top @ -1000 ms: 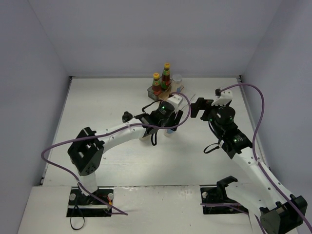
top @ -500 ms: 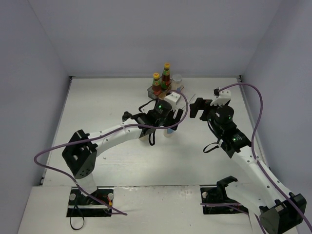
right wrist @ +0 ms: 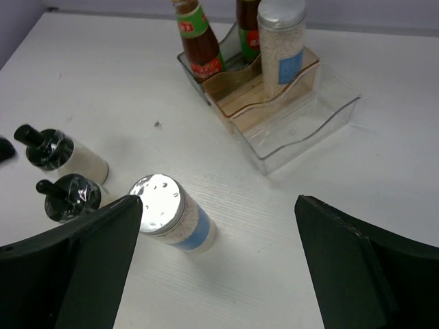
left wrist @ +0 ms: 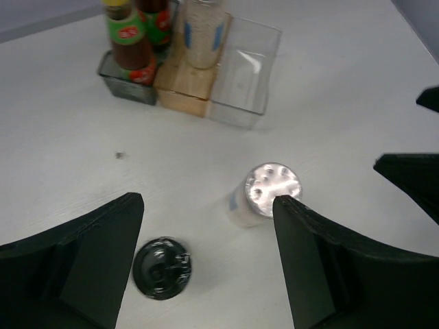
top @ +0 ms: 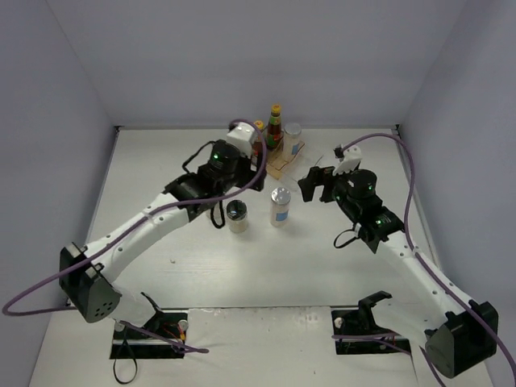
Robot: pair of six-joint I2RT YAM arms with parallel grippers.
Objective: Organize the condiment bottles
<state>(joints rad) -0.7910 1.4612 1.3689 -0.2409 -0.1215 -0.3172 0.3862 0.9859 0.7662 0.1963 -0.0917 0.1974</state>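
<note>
Hovering above the table (left wrist: 82,137) with its pincer spread wide and nothing in it, the left gripper (left wrist: 206,205) looks down on a loose shaker (left wrist: 267,195) and a jar (left wrist: 162,267). Both stand on the table on the near side of the rack (left wrist: 247,82). The right gripper (right wrist: 218,202) is likewise wide and empty, facing the same shaker from the right. Its view shows a 2nd jar (right wrist: 58,154) just beside the 1st, on the far left side; I cannot tell whether that one is upright.

The rack steps up toward the far side. 2 sauce bottles (right wrist: 199,44) stand in its smoky far tier. A racked shaker (right wrist: 281,41) sits on the amber middle tier with free room beside it, and the clear near tier holds nothing. Tall bottles go behind so short ones in front stay visible. The loose shaker therefore likely belongs beside its twin, and the 2 jars in the near tier. By that reading, 3 of 6 are placed. Either arm could take the loose shaker, but both grippers are close to it, so a clash is the risk.
</note>
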